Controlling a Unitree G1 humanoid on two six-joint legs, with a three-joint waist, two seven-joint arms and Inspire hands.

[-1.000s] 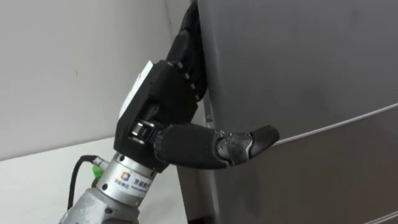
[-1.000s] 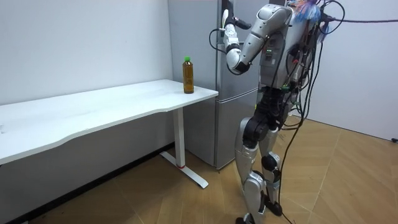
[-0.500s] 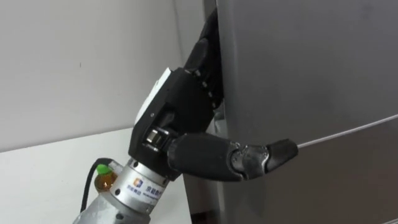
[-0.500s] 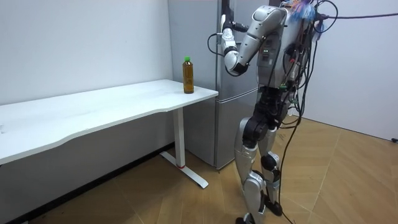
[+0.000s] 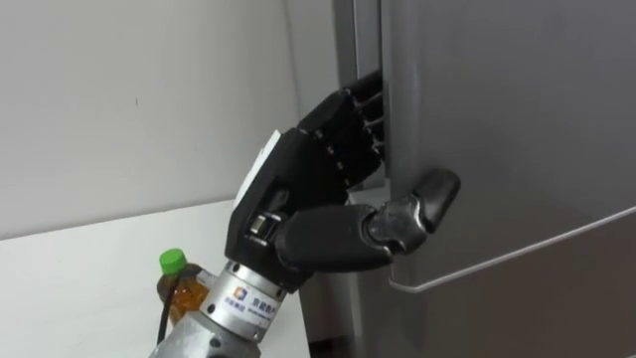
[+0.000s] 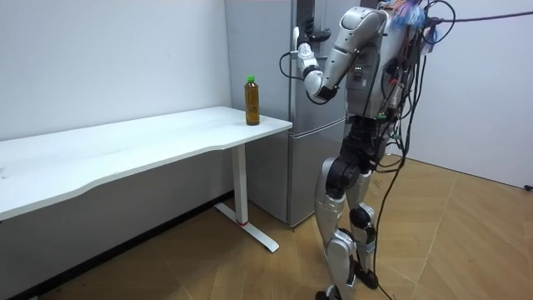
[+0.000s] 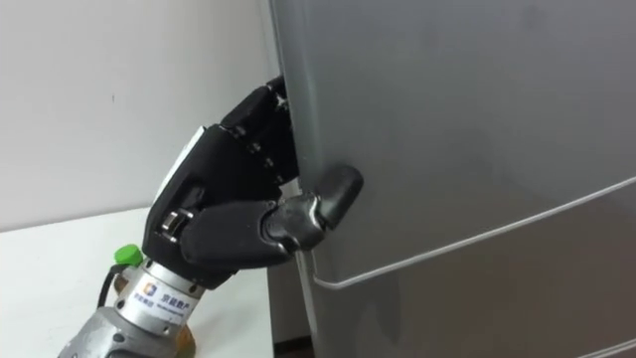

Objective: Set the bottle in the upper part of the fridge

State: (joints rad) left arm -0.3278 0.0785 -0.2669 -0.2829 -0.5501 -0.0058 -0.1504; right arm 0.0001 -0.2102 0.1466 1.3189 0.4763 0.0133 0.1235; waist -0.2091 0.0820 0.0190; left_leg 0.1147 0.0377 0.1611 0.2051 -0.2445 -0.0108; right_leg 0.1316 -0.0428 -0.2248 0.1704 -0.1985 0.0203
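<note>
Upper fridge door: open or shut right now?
Ajar. The left hand grips the edge of the upper fridge door, and a dark gap shows along that edge.

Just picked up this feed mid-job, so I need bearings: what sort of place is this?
Probably a test room or office, not a home kitchen: a tall grey fridge beside a plain white table holding one bottle, bare white walls, wood floor.
</note>
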